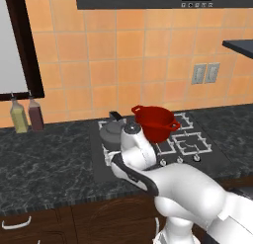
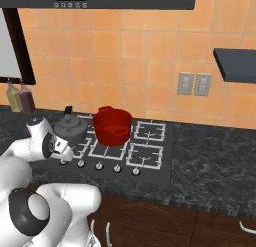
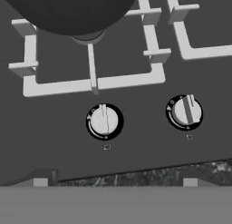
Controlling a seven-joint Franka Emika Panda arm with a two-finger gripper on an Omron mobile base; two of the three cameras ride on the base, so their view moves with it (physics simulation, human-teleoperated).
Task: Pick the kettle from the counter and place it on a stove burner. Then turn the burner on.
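So, left base view: kettle [image 1: 112, 131] sits on the stove burner [image 1: 109, 148] at the hob's front-left corner, red pot [image 1: 155, 122] just beside it toward the hob's centre, counter [image 1: 44, 164] running off to the left. Right base view: kettle [image 2: 70, 127] w/ arm's wrist in front of it. Hand view: gripper [image 3: 112, 181] above hob's front edge, knob [image 3: 104, 121] just ahead, second knob [image 3: 185, 112] beside; tips well apart, holding nothing; kettle underside [image 3: 68, 10] over grate.
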